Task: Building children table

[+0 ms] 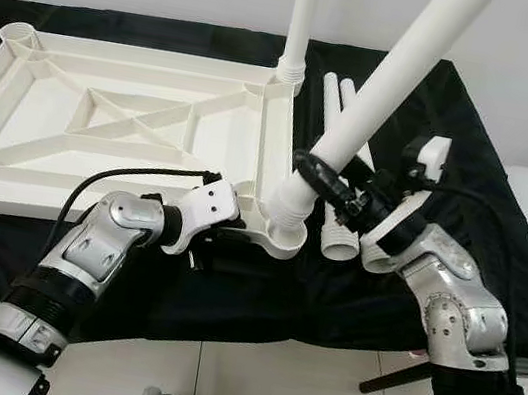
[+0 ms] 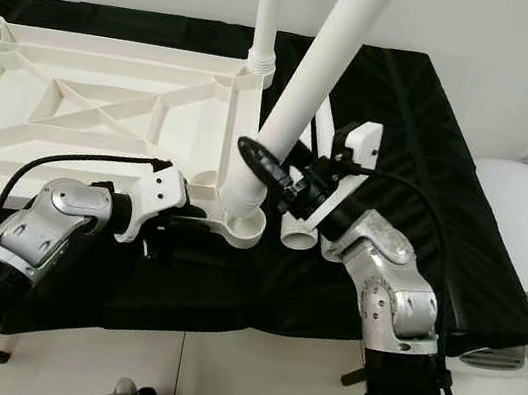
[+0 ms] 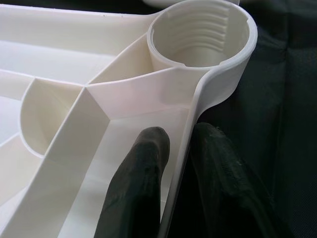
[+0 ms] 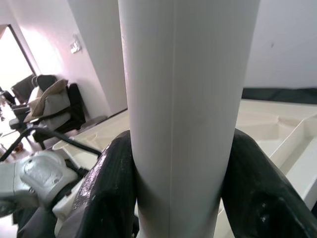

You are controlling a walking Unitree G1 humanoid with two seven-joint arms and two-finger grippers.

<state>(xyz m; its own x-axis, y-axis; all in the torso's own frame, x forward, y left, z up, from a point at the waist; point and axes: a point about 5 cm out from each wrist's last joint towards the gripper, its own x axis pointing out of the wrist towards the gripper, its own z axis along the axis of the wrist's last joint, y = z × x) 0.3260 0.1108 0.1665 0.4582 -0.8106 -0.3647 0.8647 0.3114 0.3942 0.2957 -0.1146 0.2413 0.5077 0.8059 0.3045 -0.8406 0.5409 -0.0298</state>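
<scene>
Left eye view: right tool (image 1: 320, 179) is clamped round the leaning leg (image 1: 384, 86), whose foot is held above the tabletop's corner socket (image 1: 286, 230), while left tool (image 1: 229, 227) pinches the rim (image 3: 183, 163) beside it.

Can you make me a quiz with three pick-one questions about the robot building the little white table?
1. Where is the right gripper?
A. Around the tilted white plastic leg tube
B. On the floor
C. On the far-left corner of the table

2. How many loose white plastic legs lie on the black cloth?
A. None
B. Two
C. Five

3. How is the left gripper holding the upside-down white plastic tabletop?
A. Open, hanging in the air
B. Shut on its rim
C. Shut on a black cable

Answers: 1 A, its black fingers wrap the tilted tube in the right wrist view. 2 B, two lie side by side beside the tabletop. 3 B, one finger sits on each side of the rim near the corner socket.
</scene>
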